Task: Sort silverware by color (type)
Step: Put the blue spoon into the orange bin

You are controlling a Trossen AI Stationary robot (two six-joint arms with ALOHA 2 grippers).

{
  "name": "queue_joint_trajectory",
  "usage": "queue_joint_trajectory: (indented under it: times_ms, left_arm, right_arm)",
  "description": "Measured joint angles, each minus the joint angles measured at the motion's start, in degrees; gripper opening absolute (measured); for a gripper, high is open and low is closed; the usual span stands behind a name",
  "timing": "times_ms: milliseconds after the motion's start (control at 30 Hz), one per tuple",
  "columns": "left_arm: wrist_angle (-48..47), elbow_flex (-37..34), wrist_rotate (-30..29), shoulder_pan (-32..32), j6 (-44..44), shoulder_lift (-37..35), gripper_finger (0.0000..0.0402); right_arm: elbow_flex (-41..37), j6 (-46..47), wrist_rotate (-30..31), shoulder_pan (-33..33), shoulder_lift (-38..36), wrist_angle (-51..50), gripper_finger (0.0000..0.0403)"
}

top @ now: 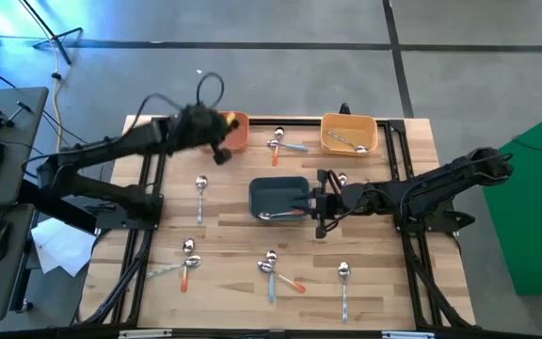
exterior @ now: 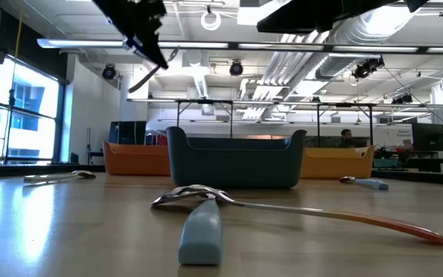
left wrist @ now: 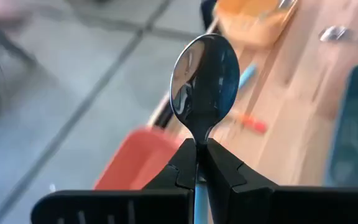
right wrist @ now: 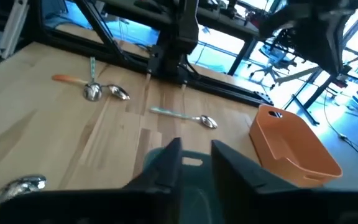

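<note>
High view is showing the wooden surface carrying three bins: dark blue bin at centre holding one spoon, yellow bin at one o'clock holding another, orange bin at eleven. Left hand is pinching a spoon tight above the orange bin. Right hand, fingers slightly parted and holding nothing, is hovering beside the blue bin. Loose spoons are lying toward six o'clock.

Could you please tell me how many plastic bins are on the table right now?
3. The orange bin and the yellow bin sit along the table's upper edge in the high view. The dark blue bin sits mid-table. None appears hidden.
</note>
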Motion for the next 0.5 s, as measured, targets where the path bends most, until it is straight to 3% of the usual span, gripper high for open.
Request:
queue_joint_trajectory:
  times_ms: [133,267,500]
  left_arm:
    - [-5.6,4.6,7.0,9.9,2.3,5.3,0.0001]
    - [-7.6,6.8,7.1,15.5,5.0,11.4,0.0001]
    - [-6.6,7.1,6.6,20.2,10.6,23.4,0.0001]
  right_arm:
    - [0.0,-0.1,0.0,0.1,0.0,-0.9,0.0006]
    - [0.0,-0.1,0.0,0.1,0.0,-0.9,0.0017]
    - [0.0,-1.7,-0.3,0.1,0.0,-0.9,0.0002]
